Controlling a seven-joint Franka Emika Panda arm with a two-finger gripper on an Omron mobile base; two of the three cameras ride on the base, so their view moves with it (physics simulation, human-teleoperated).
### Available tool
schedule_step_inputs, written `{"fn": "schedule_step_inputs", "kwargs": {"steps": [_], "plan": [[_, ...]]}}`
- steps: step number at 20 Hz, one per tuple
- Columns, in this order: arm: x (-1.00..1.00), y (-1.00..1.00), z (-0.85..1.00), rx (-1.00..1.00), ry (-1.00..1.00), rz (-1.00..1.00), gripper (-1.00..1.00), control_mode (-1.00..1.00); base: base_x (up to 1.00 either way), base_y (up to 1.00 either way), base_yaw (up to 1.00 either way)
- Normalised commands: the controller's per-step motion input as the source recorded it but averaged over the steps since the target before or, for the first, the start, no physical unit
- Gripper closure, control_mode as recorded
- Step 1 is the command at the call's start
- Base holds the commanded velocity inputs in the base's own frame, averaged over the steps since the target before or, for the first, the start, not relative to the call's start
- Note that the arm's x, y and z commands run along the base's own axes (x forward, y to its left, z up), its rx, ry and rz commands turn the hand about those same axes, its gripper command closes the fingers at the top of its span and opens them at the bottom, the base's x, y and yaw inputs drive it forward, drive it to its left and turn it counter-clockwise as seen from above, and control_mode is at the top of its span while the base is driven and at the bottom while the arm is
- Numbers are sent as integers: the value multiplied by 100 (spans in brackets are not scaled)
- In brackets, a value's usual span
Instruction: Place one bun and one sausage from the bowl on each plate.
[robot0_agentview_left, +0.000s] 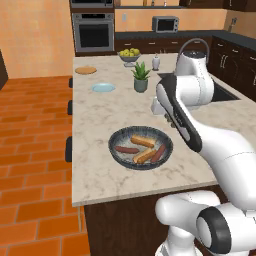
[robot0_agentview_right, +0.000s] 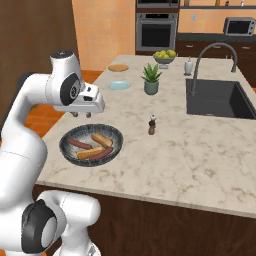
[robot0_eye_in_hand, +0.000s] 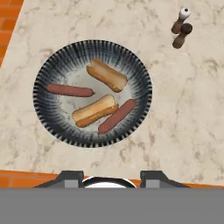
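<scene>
My end effector hovers above the bowl, empty, how wide I can't tell; two buns and two sausages lie inside.

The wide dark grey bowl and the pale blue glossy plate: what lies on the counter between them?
Nothing: in the left base view, bare marble counter stretches from the bowl to the plate.
</scene>
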Motion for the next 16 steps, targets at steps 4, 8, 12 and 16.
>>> {"fn": "schedule_step_inputs", "kwargs": {"steps": [4,8,12,16], "plan": [[1,45,-48,-3,17,31,-100,-100,0,0,0],[1,51,-67,-13,11,43,-100,-100,0,0,0],[38,0,-56,-17,15,19,-100,-100,0,0,0],[71,-13,-45,-3,18,21,-100,-100,0,0,0]]}}
